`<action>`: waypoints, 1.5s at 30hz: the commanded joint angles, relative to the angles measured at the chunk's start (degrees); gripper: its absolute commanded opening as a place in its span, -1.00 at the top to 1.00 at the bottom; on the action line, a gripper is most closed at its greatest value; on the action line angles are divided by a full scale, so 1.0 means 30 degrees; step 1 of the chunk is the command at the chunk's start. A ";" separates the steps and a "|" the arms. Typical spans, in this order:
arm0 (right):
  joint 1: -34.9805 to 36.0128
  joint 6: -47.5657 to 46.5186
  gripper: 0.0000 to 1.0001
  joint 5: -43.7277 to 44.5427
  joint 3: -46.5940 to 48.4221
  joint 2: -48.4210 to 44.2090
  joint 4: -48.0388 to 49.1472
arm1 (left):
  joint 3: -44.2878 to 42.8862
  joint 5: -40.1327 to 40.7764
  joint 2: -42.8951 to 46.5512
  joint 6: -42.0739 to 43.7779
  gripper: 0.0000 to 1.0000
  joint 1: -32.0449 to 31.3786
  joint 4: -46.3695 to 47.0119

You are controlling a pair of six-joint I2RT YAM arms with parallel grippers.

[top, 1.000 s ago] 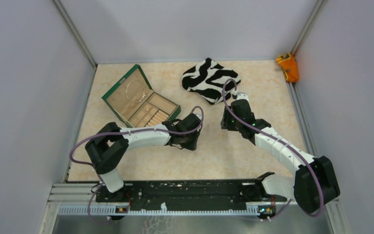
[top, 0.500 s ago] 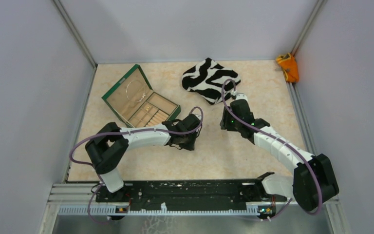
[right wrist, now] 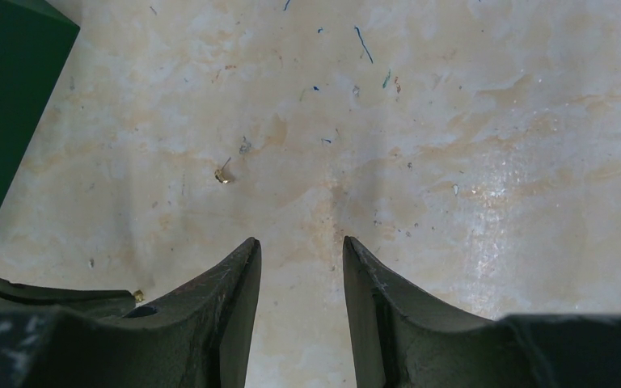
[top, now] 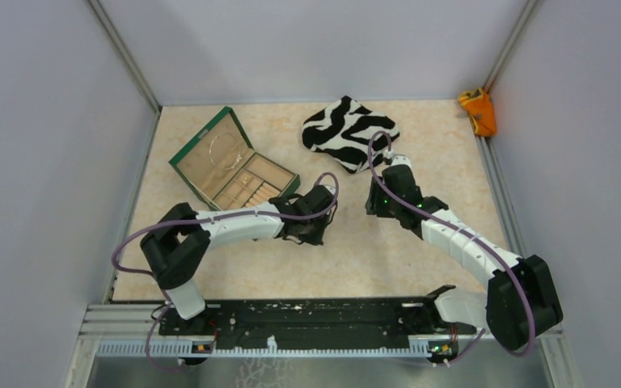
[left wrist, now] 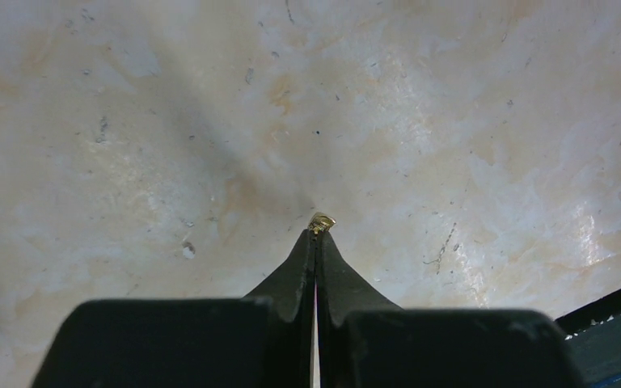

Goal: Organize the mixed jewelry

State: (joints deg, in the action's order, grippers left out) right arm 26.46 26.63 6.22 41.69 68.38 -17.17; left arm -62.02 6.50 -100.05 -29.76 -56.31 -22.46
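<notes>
Top external view
- Landmark: dark green box (top: 234,168), open on the worktop (top: 388,259), with tan compartments inside.
- Wire hoop (top: 221,149): lies in the large undivided section of the box, the part farther from the arms.
- Zebra cloth (top: 349,132): crumpled, well apart from the box, on the right-arm side and toward the far wall.
- Orange object (top: 478,111): far right corner, farthest from the box.
- Left gripper (top: 311,226): tipped down to the worktop just beside the box's near right corner; finger state cannot be told here.
- Right gripper (top: 378,202): beyond the left gripper as seen from the box, to the right of both it and the cloth's near corner; both grippers are close but apart.
- Obstruction: the left forearm runs alongside the box's near edge.

Left wrist view
- Fingers (left wrist: 295,271): pressed together with no gap, pinching the held gold speck (left wrist: 321,221) at their very tips.
- Held gold speck: just above bare worktop; contact with the surface cannot be told.
- Lower right corner: a dark edge; whether it is the box cannot be told.

Right wrist view
- Fingers (right wrist: 234,283): parted with a moderate gap, holding nothing, bare worktop between them.
- Loose gold speck (right wrist: 223,175): lies on the worktop between the box corner at upper left and the right gripper, apart from both.
- Left gripper tip: enters at lower left, below the box corner, with a gold glint at its end.
- Surroundings: small blue thread scraps (right wrist: 362,40) lie on the side away from the box.
</notes>
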 commanded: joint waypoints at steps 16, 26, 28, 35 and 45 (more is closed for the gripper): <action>-0.0060 -0.0029 0.16 0.0080 0.0780 -0.0088 0.0869 | -0.2852 0.3145 0.4472 0.2970 1.00 0.7504 -0.4256; -0.0060 0.0001 0.16 -0.0008 0.0925 0.0066 0.0907 | -0.2329 0.3871 0.3743 0.3352 1.00 1.1013 -0.4006; -0.0060 -0.0016 0.16 0.0035 0.0925 0.0022 0.0882 | -0.2084 0.3675 0.3488 0.3453 1.00 1.1359 -0.3689; -0.0060 -0.0057 0.16 0.0095 0.0957 -0.0025 0.0776 | -0.1663 0.2969 0.2592 0.3467 1.00 1.1916 -0.3381; -0.0060 -0.0146 0.16 0.0002 0.1072 0.0066 0.0812 | -0.0346 0.3079 0.2605 0.3133 0.98 1.1937 -0.2600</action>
State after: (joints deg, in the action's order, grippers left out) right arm 26.46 26.61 6.17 41.69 68.42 -16.99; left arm -64.14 15.99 -92.23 -19.88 -20.84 -32.18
